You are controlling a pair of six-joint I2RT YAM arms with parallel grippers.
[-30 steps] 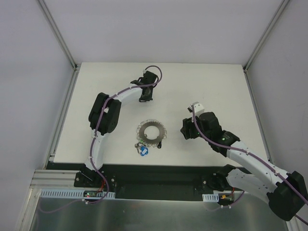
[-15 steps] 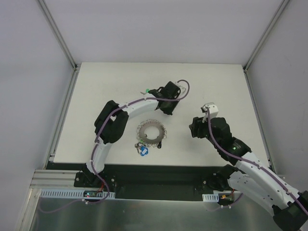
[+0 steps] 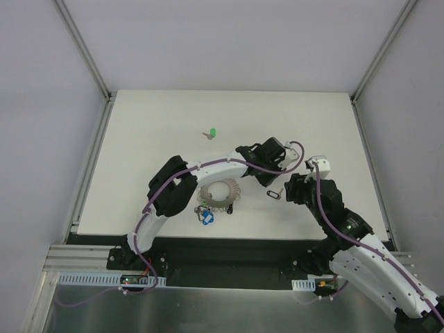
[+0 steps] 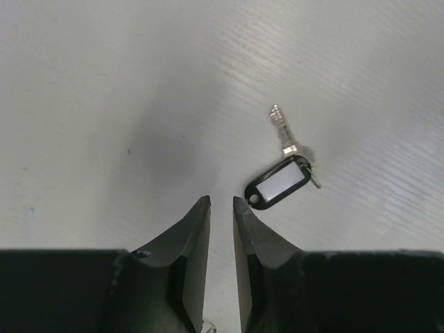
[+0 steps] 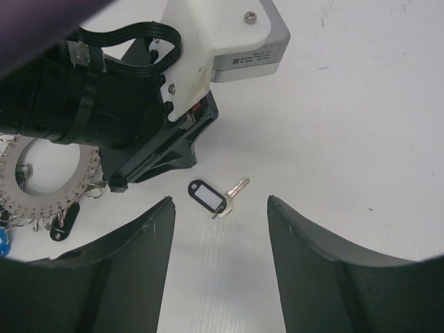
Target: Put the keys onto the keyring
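A black-tagged key lies alone on the white table, right of the keyring. The grey keyring has a blue key and dark keys hanging at its near rim. A green key lies loose farther back. My left gripper is just behind the black key; its jaws are almost shut with only a narrow gap and hold nothing. My right gripper is partly open and empty, with the black key just ahead of its fingertips. The keyring also shows in the right wrist view.
The left arm arches over the back of the keyring. Its gripper body stands close to the left of the black key. Metal frame posts and white walls bound the table.
My left arm has swung from the back centre, near the green key, to the right and nearer, ending beside the black key. The green key is now uncovered. My right gripper has backed off slightly rightward.
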